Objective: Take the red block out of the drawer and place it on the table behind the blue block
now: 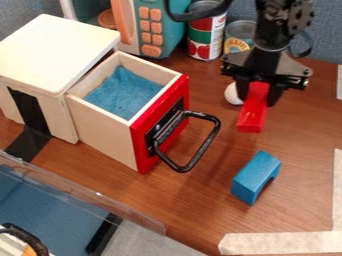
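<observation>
Holding red block [253,115], blue block [254,174] near, drawer [103,135] open

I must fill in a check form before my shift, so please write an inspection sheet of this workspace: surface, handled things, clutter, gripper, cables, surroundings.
Surface: brown table; pale tape near the front and right edges.
Handled things: red block held; blue block resting on the table; drawer open, blue lining inside.
Clutter: tall can, shorter can and teal toy at the back.
Gripper: closed on the red block.
Cables: black loop before the tall can, apparently a cable.
Surroundings: blue-grey backdrop; clear panel at lower left.
</observation>
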Motion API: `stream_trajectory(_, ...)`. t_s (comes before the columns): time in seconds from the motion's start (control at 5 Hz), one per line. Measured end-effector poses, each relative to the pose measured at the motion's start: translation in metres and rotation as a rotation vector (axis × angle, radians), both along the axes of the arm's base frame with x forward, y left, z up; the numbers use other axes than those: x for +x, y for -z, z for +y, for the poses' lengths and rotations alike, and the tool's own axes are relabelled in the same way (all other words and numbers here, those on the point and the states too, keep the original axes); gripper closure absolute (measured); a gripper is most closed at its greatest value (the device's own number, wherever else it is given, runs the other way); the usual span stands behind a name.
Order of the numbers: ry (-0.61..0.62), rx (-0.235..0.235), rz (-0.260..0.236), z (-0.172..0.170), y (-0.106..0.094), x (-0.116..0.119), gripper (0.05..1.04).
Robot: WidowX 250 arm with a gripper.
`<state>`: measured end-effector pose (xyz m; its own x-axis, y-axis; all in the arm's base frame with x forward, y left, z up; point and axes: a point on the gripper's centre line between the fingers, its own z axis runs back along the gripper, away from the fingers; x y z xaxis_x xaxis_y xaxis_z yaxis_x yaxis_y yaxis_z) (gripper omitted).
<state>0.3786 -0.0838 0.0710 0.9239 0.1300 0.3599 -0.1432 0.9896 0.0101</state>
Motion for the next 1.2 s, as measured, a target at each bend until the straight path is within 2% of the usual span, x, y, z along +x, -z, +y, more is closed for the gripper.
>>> stream_trajectory(0.2, 0.02, 0.012, 0.009, -0.009, 0.005, 0.002, 0.567)
stream_trajectory(0.4, 0.035, 0.045, 0.044, -0.009, 0.026, 0.004, 0.567)
stream_trajectory(0.6, 0.077, 0.076, 0.031, -0.013, 0.035, 0.006, 0.517)
stream_trajectory(0.8, 0.11, 0.101, 0.034, -0.017, 0.04, 0.004, 0.208)
stream_trajectory(1.0, 0.099, 0.094, 0.024, -0.013, 0.033, -0.007, 0.067)
stream_trajectory(1.2, 0.065, 0.058, -0.085, 0.005, -0.025, -0.023, 0.073)
